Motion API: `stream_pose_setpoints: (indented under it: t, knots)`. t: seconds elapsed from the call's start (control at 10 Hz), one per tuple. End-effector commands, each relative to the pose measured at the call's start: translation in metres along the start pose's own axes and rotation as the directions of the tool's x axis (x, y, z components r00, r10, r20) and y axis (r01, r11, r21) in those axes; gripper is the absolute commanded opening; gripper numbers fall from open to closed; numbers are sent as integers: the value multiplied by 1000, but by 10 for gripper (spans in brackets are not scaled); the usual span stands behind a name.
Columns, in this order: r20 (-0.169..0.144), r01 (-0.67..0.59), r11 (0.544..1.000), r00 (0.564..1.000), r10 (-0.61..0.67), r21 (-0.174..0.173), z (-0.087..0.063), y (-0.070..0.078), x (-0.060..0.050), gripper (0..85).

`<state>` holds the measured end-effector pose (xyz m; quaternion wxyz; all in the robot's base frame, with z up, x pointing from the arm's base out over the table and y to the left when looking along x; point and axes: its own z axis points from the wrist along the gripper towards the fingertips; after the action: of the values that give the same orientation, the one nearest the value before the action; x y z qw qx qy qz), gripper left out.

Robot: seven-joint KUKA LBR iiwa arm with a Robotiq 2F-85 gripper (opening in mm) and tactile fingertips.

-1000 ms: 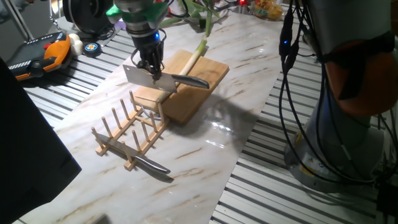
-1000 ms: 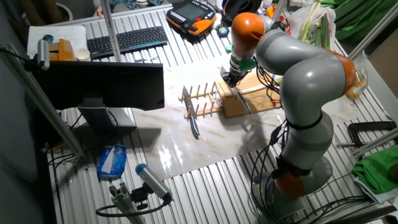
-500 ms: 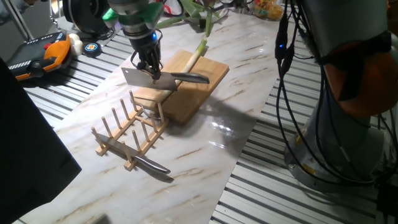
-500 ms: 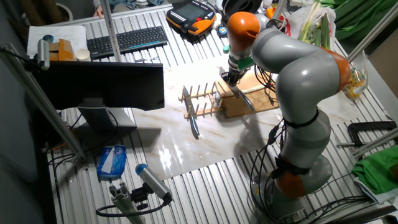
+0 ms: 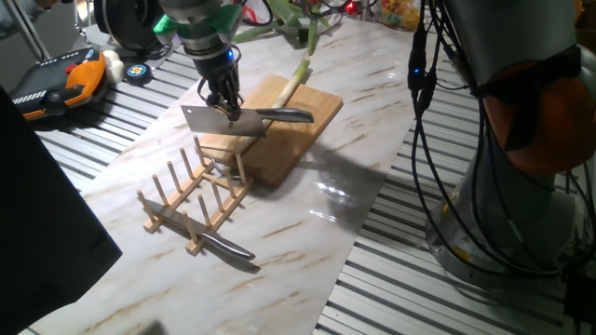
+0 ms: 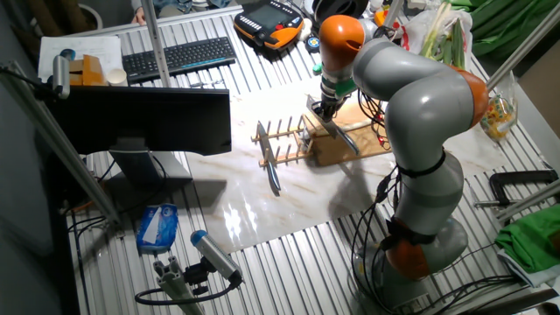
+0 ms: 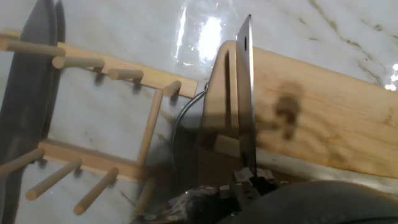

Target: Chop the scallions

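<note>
Scallions (image 5: 291, 82) are lying light and limp on the far board (image 5: 307, 121); I'm keeping the end effector (image 5: 226, 108) clamped on the cleaver (image 5: 216, 120).

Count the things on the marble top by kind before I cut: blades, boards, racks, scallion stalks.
Cleaver, held in the claw: 1
Knife lying in the rack: 1
Cutting board: 1
Wooden peg rack: 1
Scallion stalks on the board: 1
Total: 5
</note>
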<state>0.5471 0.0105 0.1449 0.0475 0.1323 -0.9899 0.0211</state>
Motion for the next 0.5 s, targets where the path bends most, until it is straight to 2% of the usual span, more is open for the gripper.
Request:
stream_pose_setpoints:
  t: [0.0,0.4]
  knots:
    - [6,5,1000,1000,-5,3,1,0,0,7]
    - [10,9,1000,1000,-9,-6,11,-2,-6,7]
